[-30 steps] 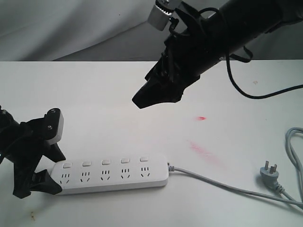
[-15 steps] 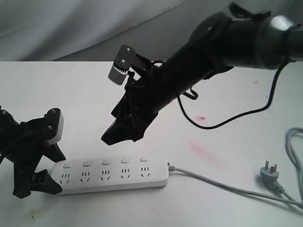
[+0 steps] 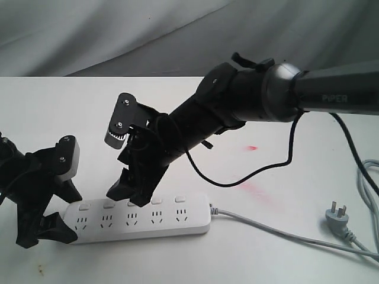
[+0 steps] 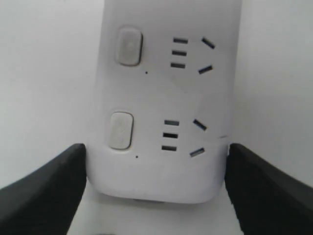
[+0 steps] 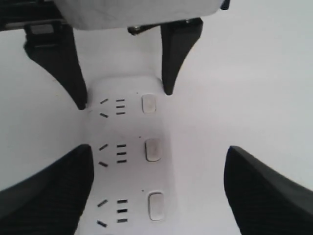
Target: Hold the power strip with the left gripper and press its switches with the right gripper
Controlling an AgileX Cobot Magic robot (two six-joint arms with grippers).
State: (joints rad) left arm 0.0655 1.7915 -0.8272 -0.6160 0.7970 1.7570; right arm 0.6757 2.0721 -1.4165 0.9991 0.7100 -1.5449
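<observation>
Power strip (image 3: 177, 228) clamped in left gripper (image 3: 64, 214); right gripper (image 3: 127, 195), spread, has descended over switches (image 3: 156, 202).

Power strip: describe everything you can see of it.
The power strip is a long white rounded plastic bar flat on the table, with five sockets, each beside a switch. A grey cord with a plug leaves one end. The fingers of the left gripper clamp the other end; the right gripper hovers open above it.
</observation>
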